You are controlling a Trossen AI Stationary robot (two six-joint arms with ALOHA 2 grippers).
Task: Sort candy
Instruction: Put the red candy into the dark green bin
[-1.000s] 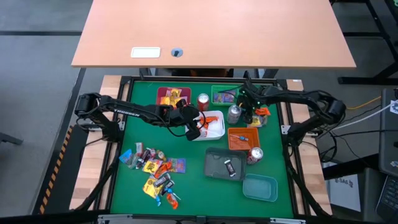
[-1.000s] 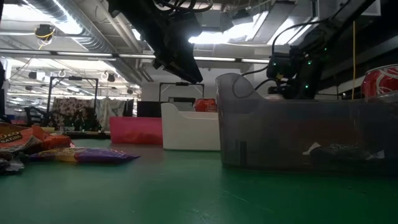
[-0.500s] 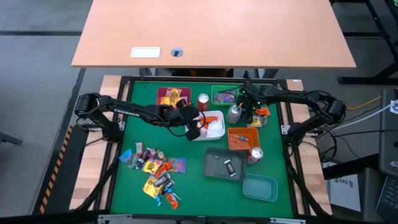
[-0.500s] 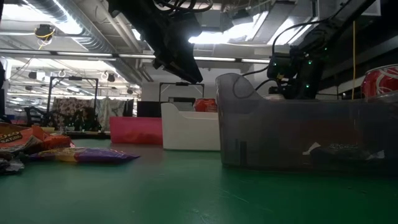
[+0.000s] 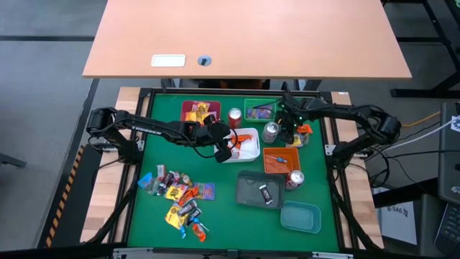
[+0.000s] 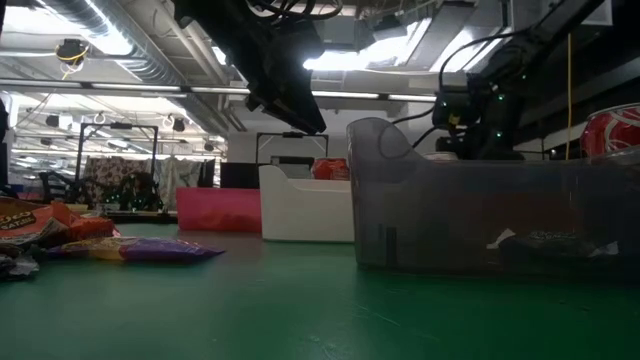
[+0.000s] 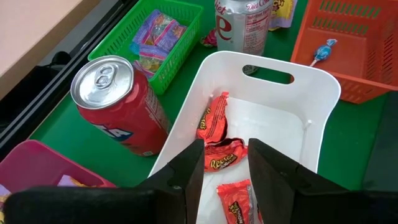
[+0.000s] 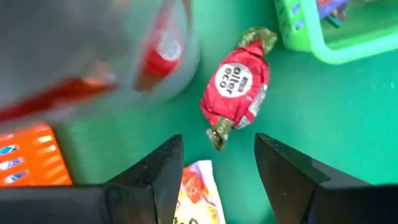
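Large light-brown wooden desk (image 5: 248, 37) across upper frame of high view, grey floor (image 5: 43, 86) at left, exposed silver ceiling ducts (image 6: 150, 60) upper left of low view, bright overhead lighting (image 6: 340, 60)

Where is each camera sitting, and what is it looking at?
High view: above, looking straight down; both arms over the green table.
Low view: at tabletop height, facing the grey tray; arms overhead.
Left wrist view: over the white tray; left gripper open.
Right wrist view: over a red candy; right gripper open.
Shared: white tray.

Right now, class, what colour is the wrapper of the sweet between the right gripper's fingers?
Red, with a white round label, on the wrapped sweet; the right wrist view shows it best.
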